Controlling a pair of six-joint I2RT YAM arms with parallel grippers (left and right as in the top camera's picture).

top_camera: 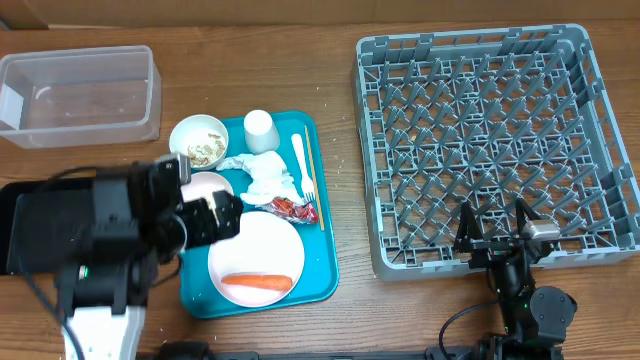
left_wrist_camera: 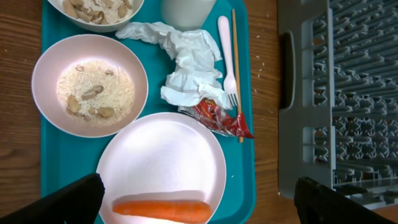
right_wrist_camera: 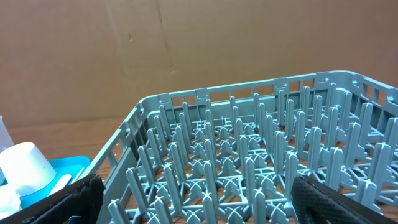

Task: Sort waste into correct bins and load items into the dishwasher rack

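On the teal tray (top_camera: 325, 260) a pale plate (left_wrist_camera: 161, 149) holds an orange carrot (left_wrist_camera: 163, 210). Two bowls (left_wrist_camera: 46, 62) (top_camera: 199, 140) hold beige scraps. White tissue (left_wrist_camera: 186, 59), a red wrapper (left_wrist_camera: 221, 117), a white fork (left_wrist_camera: 227, 56), a chopstick (left_wrist_camera: 237, 74) and a white cup (top_camera: 259, 128) lie beside them. My left gripper (left_wrist_camera: 199, 202) is open and empty above the plate, its fingers well above and behind the carrot. My right gripper (right_wrist_camera: 199, 199) is open and empty over the front edge of the grey rack (top_camera: 490, 140).
The clear tub (top_camera: 80, 95) stands at the back left. The black tray (top_camera: 12, 225) sits at the left edge, mostly hidden under my left arm. Bare wood separates the teal tray from the rack.
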